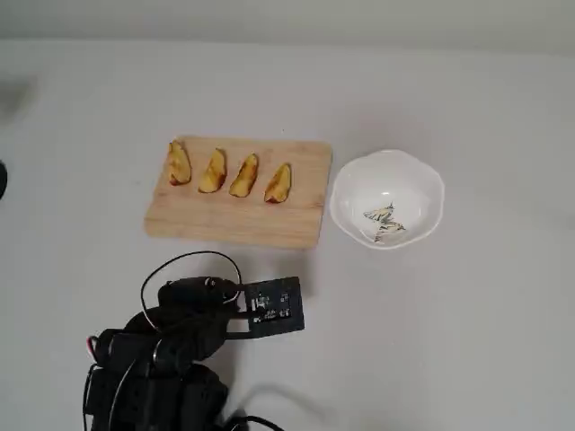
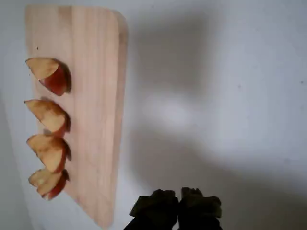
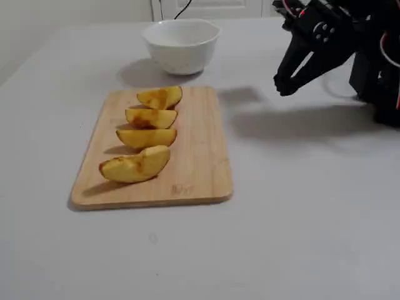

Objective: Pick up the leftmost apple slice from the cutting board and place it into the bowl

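The cutting board [image 1: 243, 220] holds four apple slices in a row. The apple slice [image 1: 179, 163] is the leftmost in the overhead view, nearest in the fixed view [image 3: 134, 165] and lowest in the wrist view [image 2: 45, 182]. The white bowl [image 1: 422, 193] stands empty just right of the board and is farthest in the fixed view [image 3: 181, 44]. My gripper [image 3: 284, 86] hangs above the bare table beside the board, apart from it. Its fingertips [image 2: 163, 206] touch, shut on nothing. In the overhead view the arm [image 1: 193, 301] hides the gripper.
Three slimmer slices [image 1: 213, 171] [image 1: 243, 175] [image 1: 278, 183] lie right of the apple slice on the board. The arm's base and cables [image 1: 153, 377] fill the lower left of the overhead view. The table [image 1: 467, 341] is plain white.
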Controlling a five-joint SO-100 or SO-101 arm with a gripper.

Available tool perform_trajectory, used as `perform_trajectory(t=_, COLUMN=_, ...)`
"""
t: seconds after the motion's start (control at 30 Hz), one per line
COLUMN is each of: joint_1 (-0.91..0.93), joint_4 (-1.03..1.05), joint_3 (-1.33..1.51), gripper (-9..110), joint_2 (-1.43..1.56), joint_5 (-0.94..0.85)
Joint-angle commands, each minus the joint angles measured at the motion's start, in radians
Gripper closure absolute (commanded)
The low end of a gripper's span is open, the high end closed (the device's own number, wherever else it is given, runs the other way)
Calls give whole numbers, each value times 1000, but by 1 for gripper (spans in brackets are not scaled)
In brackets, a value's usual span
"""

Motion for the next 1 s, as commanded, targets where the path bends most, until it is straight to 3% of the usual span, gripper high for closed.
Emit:
perform_trajectory(t=0.0, joint_1=0, joint_4=-8, joint_3=-5, gripper=101, joint_2=11, joint_5=0)
perform_trajectory(t=0.73, joint_1=-37, joint_4=-25, joint_3=-3, gripper=101, joint_2=12, joint_5=-37)
perform_trajectory(t=0.87, joint_1=-54, joint_4=-101, joint_3=21, gripper=98, joint_2=12, joint_5=-207)
perform_trajectory(t=0.97, joint_1=-140, joint_4=-97, joint_3=17, gripper=95, joint_2=14, joint_5=-466)
